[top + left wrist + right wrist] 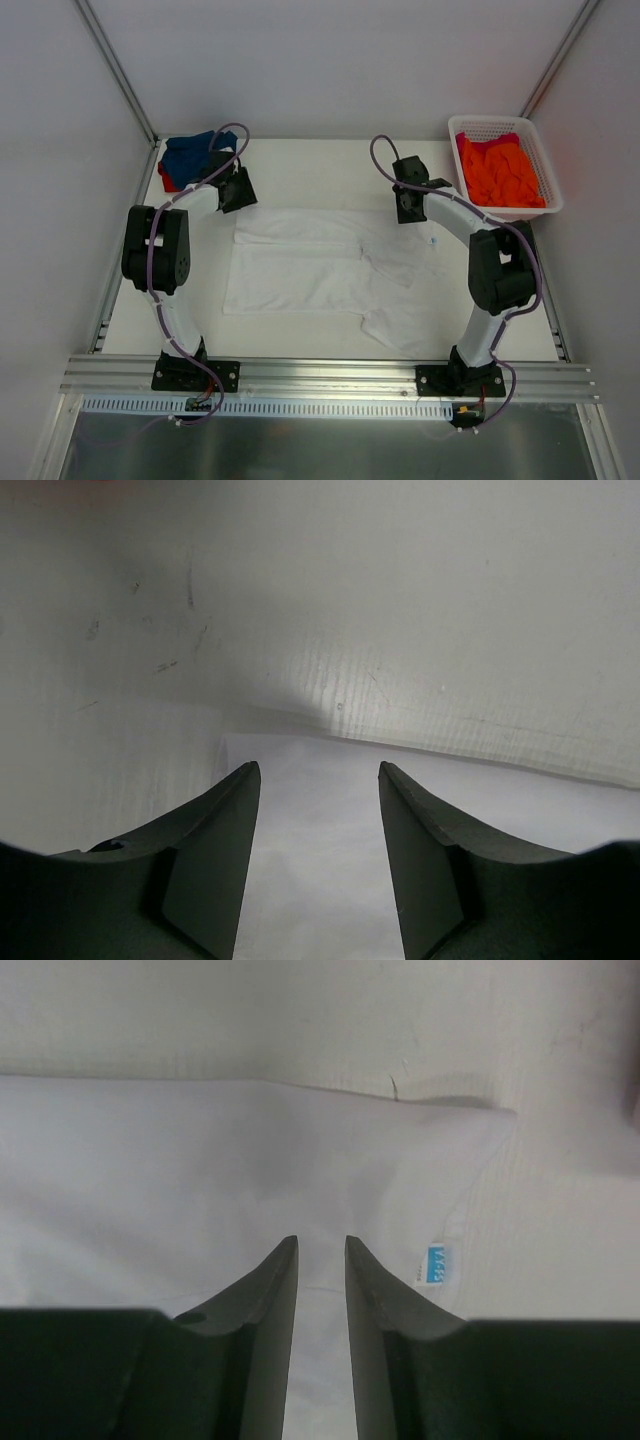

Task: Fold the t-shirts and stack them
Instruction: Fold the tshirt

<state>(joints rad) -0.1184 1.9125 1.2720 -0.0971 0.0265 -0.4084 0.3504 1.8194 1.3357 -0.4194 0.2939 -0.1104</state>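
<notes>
A large white t-shirt (pixel 310 265) lies spread flat across the middle of the table. My left gripper (pixel 240 192) hovers over its far left corner. In the left wrist view that gripper (pixel 318 772) stands open, with pale cloth (pixel 320 870) below and nothing between its fingers. My right gripper (pixel 408 205) hangs over the shirt's far right part. Its jaws (pixel 320 1242) are a narrow gap apart above the white t-shirt (pixel 200 1170), gripping nothing. A blue collar label (pixel 438 1263) shows beside them. A blue t-shirt (pixel 190 155) lies on a red one (pixel 165 182) at the back left.
A white lattice basket (pixel 500 123) at the back right holds an orange t-shirt (pixel 500 172) and some red cloth (pixel 478 141). White walls close in the back and sides. A metal rail (pixel 320 375) runs along the near edge.
</notes>
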